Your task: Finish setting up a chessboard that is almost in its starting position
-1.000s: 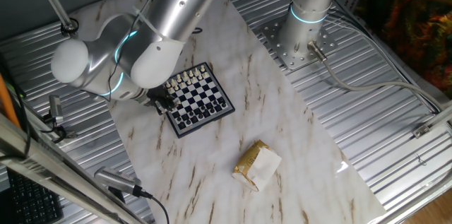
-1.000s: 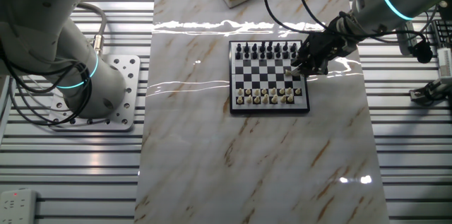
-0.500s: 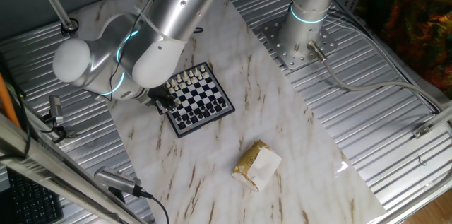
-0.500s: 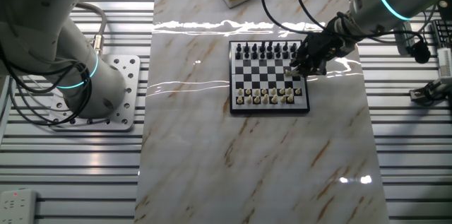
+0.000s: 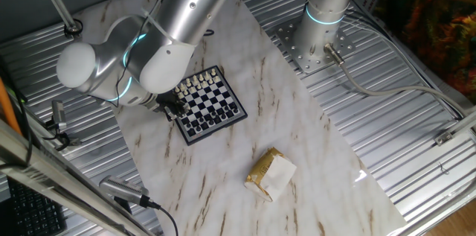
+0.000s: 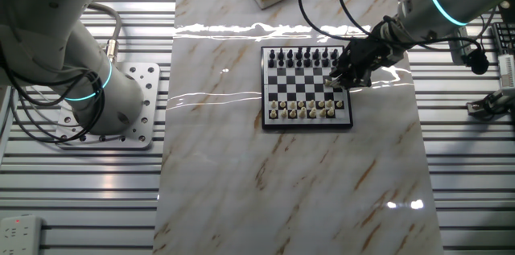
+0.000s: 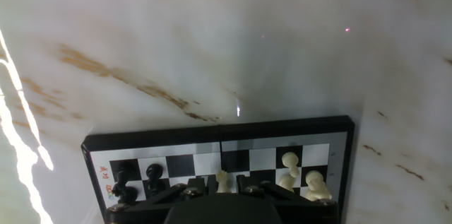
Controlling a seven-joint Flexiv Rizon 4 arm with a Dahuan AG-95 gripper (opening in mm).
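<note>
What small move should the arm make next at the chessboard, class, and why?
Probably close gently on the white piece. The hand view shows it standing between the fingers of the gripper, low over the chessboard edge; whether it is already gripped is unclear.

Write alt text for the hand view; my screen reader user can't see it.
Seen from above, the end effector sits low over the chessboard, its fingers flanking a white piece. Black pieces stand left, white pieces right, with marbled tabletop beyond.
</note>
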